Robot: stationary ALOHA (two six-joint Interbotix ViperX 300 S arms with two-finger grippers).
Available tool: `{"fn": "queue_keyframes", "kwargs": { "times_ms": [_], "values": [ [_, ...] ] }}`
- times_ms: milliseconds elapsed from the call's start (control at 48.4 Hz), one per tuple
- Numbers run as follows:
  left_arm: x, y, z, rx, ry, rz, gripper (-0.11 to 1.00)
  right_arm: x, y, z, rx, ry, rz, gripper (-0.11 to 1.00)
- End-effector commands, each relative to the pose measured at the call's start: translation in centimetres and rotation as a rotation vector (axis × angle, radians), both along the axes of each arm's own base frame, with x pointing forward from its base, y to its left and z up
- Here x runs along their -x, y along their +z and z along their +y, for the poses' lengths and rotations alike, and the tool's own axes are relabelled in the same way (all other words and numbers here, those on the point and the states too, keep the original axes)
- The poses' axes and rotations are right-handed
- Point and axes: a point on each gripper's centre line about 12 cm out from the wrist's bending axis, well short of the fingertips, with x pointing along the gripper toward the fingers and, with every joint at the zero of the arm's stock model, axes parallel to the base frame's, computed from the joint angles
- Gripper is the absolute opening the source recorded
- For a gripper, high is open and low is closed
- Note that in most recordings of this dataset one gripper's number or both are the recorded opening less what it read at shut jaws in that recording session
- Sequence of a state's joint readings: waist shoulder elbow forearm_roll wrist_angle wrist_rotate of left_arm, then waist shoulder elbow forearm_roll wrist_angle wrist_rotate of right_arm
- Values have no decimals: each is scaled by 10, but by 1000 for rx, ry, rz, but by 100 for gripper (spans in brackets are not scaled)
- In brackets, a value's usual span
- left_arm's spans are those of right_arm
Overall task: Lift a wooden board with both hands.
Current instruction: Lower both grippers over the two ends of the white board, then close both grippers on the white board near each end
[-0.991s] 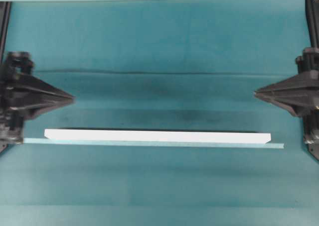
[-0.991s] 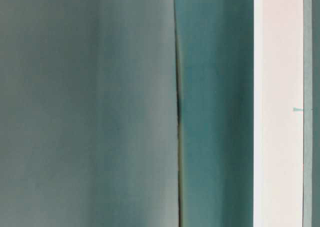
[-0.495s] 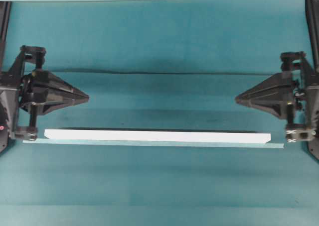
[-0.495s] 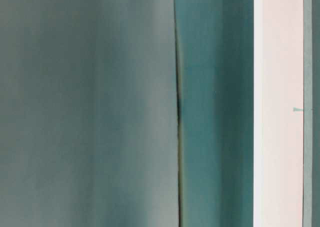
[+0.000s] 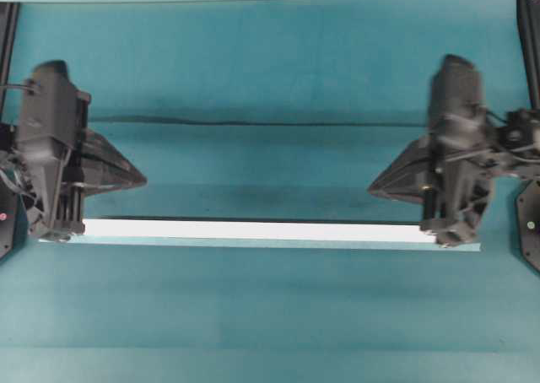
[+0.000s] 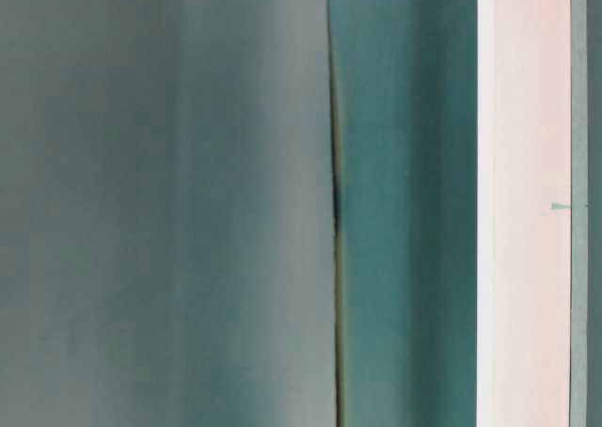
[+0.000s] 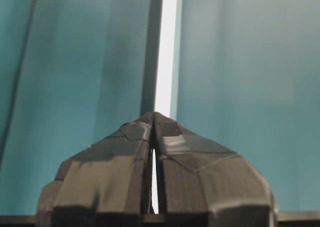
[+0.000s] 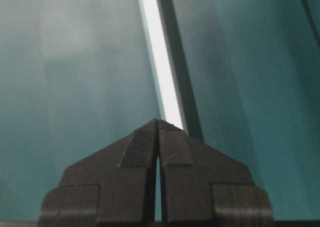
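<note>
The wooden board (image 5: 253, 229) is a long white plank lying flat on the teal cloth, running left to right. My left gripper (image 5: 142, 179) is shut and empty, its pointed tips aimed inward just behind the board's left end. My right gripper (image 5: 373, 186) is shut and empty too, pointing inward behind the right end. The arm bodies hide both ends of the board. In the left wrist view the board (image 7: 165, 47) runs straight ahead from the closed gripper (image 7: 154, 115). The right wrist view shows the board (image 8: 157, 52) beyond the closed gripper (image 8: 158, 121). The table-level view shows the board (image 6: 522, 201) as an upright white band.
A thin pale teal strip (image 5: 253, 244) lies along the board's near edge and sticks out past its right end. A dark fold in the cloth (image 5: 253, 122) crosses the table behind the grippers. Black arm bases stand at the left and right edges.
Both arms have swung inward and turned, so their bodies now overlap the board's two ends. The board has not moved. Both grippers stay shut.
</note>
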State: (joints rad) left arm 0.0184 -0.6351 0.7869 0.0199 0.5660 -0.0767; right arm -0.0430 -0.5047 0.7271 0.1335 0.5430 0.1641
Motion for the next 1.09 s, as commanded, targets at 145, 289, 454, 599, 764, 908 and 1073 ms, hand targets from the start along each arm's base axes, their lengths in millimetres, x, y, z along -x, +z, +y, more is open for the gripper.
{"fn": "queue_keyframes", "kwargs": {
  "times_ms": [145, 289, 454, 599, 764, 908, 1073],
  "values": [
    [-2, 3, -1, 1, -1, 46, -1, -12, -7, -2, 26, 21, 145, 0],
    [-1, 2, 0, 2, 2, 58, 2, -12, -11, -2, 41, 38, 215, 5],
    [-2, 1, 0, 0, 2, 63, 34, -11, -14, -4, 71, 60, 238, 27],
    [-4, -5, 0, -1, 1, 86, 77, -10, -18, -7, 92, 66, 260, 70],
    [-10, -25, 1, -1, 0, 160, 96, -8, -34, -7, 115, 88, 378, 95],
    [-19, -46, 1, -2, -2, 235, 96, -9, -50, -4, 112, 112, 478, 94],
    [-27, -67, 0, -14, -21, 310, 96, -16, -61, 1, 114, 128, 499, 94]
  ]
}}
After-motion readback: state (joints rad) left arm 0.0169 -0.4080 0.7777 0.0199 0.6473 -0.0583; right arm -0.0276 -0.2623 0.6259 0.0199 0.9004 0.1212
